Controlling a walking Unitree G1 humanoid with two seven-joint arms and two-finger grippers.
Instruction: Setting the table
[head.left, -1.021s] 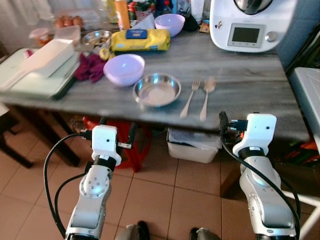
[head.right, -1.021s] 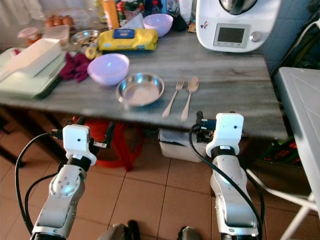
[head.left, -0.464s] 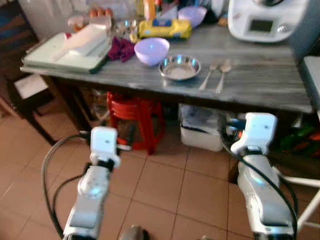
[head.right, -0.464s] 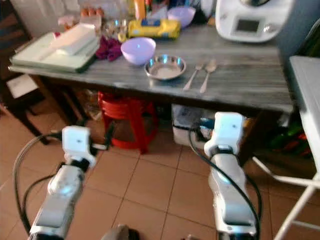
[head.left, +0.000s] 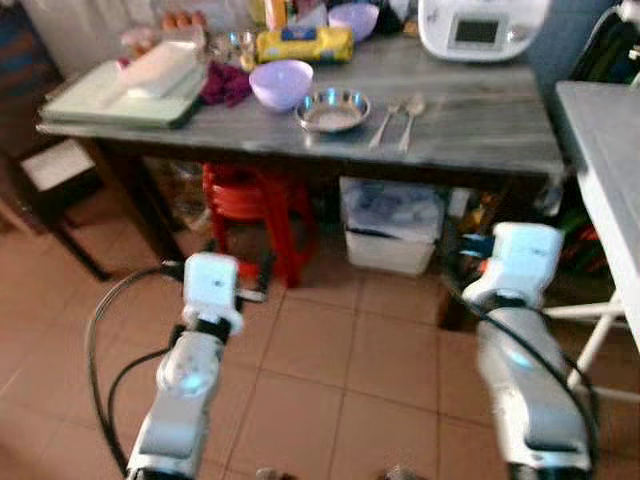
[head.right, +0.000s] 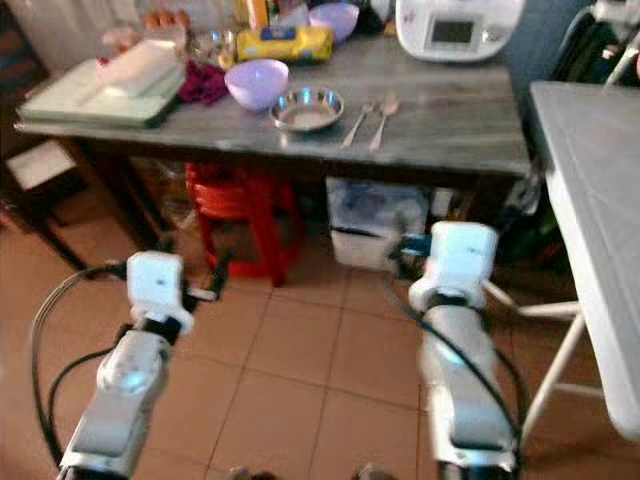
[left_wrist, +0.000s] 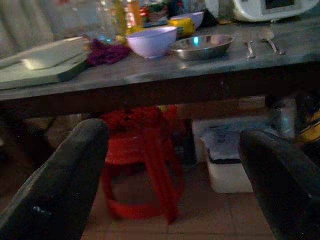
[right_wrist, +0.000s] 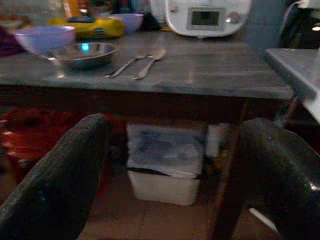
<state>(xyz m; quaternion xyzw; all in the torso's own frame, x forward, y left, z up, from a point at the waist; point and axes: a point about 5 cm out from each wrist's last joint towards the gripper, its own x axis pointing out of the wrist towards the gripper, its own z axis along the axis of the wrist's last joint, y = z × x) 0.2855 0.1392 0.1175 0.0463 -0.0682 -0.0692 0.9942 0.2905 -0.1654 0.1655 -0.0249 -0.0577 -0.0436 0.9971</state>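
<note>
Fork (right_wrist: 123, 65) and spoon (right_wrist: 148, 61) lie well beyond right tool (right_wrist: 172, 165)

The robot has backed away from the table (head.left: 480, 140), both arms low

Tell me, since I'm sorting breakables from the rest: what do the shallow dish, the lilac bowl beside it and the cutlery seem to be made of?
The shallow dish looks like polished steel: silvery, with a bright glint on its rim. The lilac bowl seems plastic or melamine, opaque with a soft sheen, though glazed ceramic is possible. The fork and spoon look like plain metal, thin and grey-silver.
</note>
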